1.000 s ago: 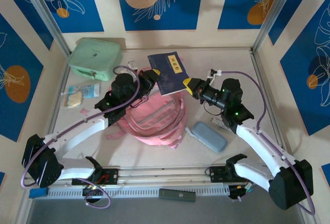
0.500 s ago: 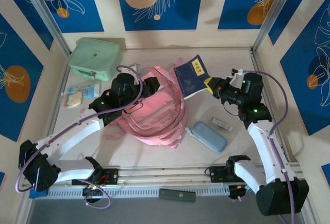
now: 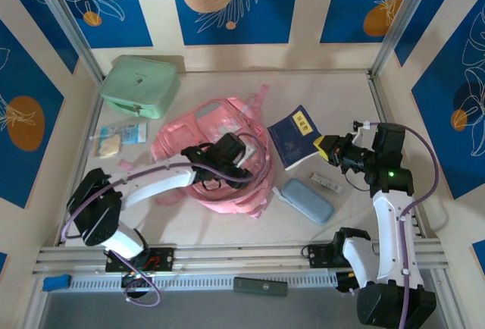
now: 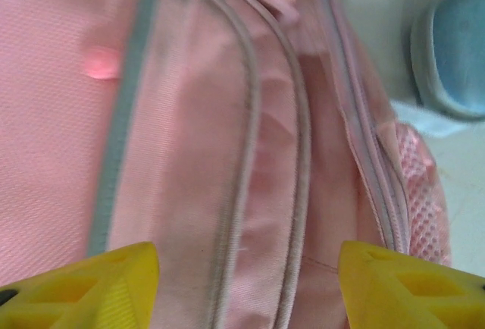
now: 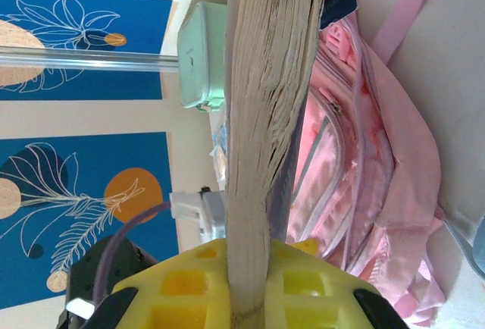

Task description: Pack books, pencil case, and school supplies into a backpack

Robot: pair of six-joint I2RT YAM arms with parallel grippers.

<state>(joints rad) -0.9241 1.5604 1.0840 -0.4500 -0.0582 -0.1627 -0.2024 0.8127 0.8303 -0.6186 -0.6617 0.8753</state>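
Backpack (image 3: 193, 128) lies slumped in the middle, soft pink fabric that will likely sag and fold, so a zip edge or strap looks the best hold; the left gripper (image 4: 242, 287) hovers over it, fingers spread. Just right of it the book (image 3: 297, 136), stiff and probably light, is pinched by one edge in the right gripper (image 3: 327, 148). Nearer, the pencil case (image 3: 307, 200) and the small school supplies (image 3: 327, 183) lie flat.

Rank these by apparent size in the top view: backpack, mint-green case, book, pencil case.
1. backpack
2. mint-green case
3. book, possibly raised toward the camera, so lead unsure
4. pencil case
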